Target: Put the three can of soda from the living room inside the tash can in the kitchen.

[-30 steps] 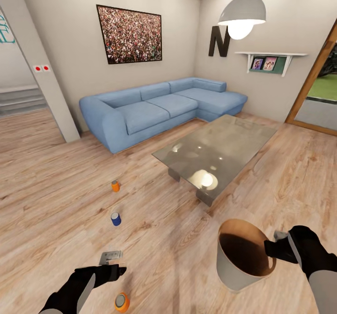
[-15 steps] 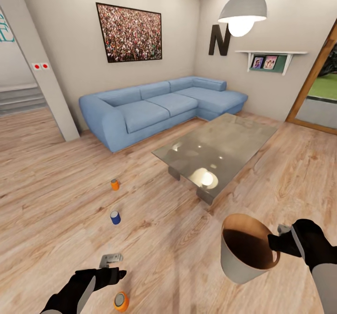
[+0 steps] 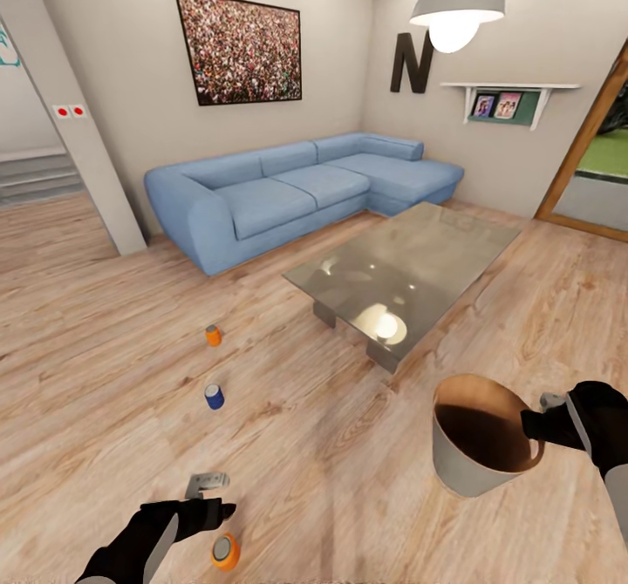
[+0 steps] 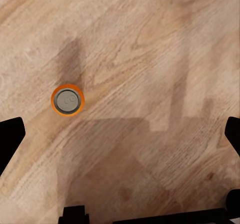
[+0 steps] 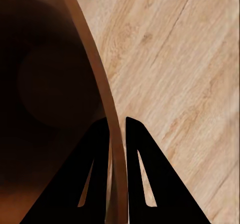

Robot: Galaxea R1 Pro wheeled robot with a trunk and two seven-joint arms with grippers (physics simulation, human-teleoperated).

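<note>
Three cans of soda stand on the wood floor in the head view: a far orange can [image 3: 213, 335], a dark blue can [image 3: 214, 397] and a near orange can [image 3: 225, 552]. My left gripper [image 3: 213, 499] hovers open just above and behind the near orange can [image 4: 67, 99], which lies off to one side of the wide-spread fingers [image 4: 10, 140], not between them. My right gripper [image 3: 534, 428] is shut on the rim of the trash can [image 3: 467, 466], held off the floor and tilted. In the right wrist view the brown rim [image 5: 97, 78] runs between the closed right gripper [image 5: 116, 134].
A low glass-topped coffee table [image 3: 410, 261] stands ahead at the right. The blue corner sofa [image 3: 288, 187] lines the far wall. A white pillar [image 3: 83, 157] stands at the left, a doorway [image 3: 602, 174] at the right. Open floor lies around the cans.
My right gripper has carried the trash can to the right and a little higher. The head view has shifted slightly. My left gripper holds its place above the near orange can.
</note>
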